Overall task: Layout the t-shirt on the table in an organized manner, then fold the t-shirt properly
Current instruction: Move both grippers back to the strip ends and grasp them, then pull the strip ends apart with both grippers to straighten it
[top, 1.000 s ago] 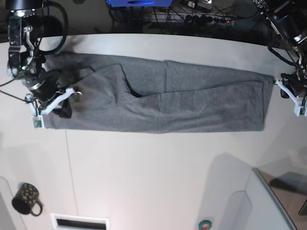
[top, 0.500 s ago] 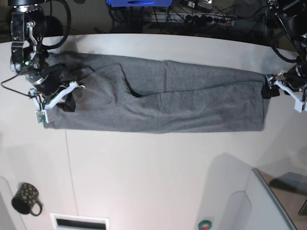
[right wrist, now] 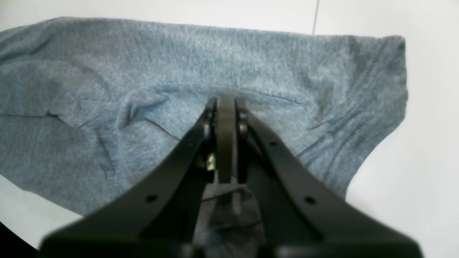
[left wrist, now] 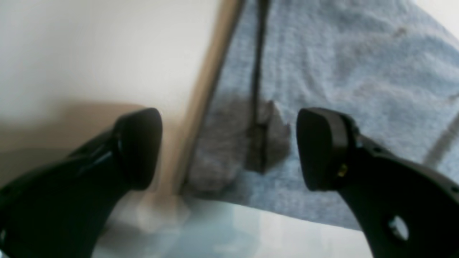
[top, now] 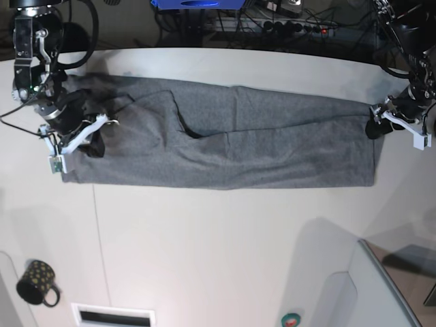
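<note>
The grey t-shirt [top: 231, 136] lies across the white table [top: 218, 245] as a long flat band with a few creases near its middle. At its left end my right gripper [top: 99, 136] rests on the cloth. In the right wrist view this gripper [right wrist: 226, 102] is shut, with creases of the t-shirt [right wrist: 107, 71] running to its tips. At the right end my left gripper [top: 375, 126] stands open. In the left wrist view its jaws [left wrist: 229, 148] straddle a raised corner of the t-shirt [left wrist: 340, 71] without touching it.
A dark spotted mug [top: 37, 283] stands near the front left edge, beside a rectangular slot [top: 112, 315]. A raised white panel [top: 368, 286] fills the front right corner. Cables and a power strip [top: 272, 27] lie beyond the table's far edge.
My left gripper has opened and moved in toward the cloth. My right gripper has shifted slightly toward the far edge, still shut.
</note>
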`<action>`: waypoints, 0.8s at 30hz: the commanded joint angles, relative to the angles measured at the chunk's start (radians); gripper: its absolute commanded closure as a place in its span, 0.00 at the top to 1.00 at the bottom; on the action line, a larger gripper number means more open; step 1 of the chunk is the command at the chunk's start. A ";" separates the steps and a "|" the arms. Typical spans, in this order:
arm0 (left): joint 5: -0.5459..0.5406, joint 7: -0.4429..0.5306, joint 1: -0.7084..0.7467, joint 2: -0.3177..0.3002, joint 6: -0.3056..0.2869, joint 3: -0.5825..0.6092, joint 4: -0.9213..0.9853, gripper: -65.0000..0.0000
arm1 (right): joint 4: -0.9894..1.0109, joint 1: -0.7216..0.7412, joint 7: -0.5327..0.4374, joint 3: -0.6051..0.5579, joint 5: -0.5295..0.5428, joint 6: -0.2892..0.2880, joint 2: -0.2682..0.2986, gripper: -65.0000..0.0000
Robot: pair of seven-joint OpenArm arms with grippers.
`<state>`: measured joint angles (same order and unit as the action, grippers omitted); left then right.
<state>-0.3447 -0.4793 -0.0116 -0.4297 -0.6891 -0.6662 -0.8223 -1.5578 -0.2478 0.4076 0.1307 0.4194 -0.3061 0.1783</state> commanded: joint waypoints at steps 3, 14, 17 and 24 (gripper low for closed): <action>0.065 0.024 -0.020 -0.053 -0.009 -0.005 -0.009 0.86 | -0.019 0.006 -0.025 0.002 0.009 -0.005 0.010 0.01; 0.226 0.055 -0.126 -0.004 -0.009 0.000 0.057 0.86 | -0.022 0.003 -0.025 0.002 0.009 -0.005 0.010 0.01; 0.217 0.060 -0.141 -0.004 -0.009 0.066 0.116 0.86 | -0.025 -0.006 -0.026 0.002 0.009 -0.005 0.010 0.01; 0.217 0.061 -0.136 0.033 -0.009 0.092 0.142 0.86 | -0.023 -0.008 -0.025 0.005 0.009 -0.006 0.010 0.01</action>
<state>-0.1577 -0.3470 -0.1520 -0.3988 -0.6888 -0.5812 -0.6880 -1.5623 -0.2642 0.4072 0.1307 0.4191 -0.3061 0.1802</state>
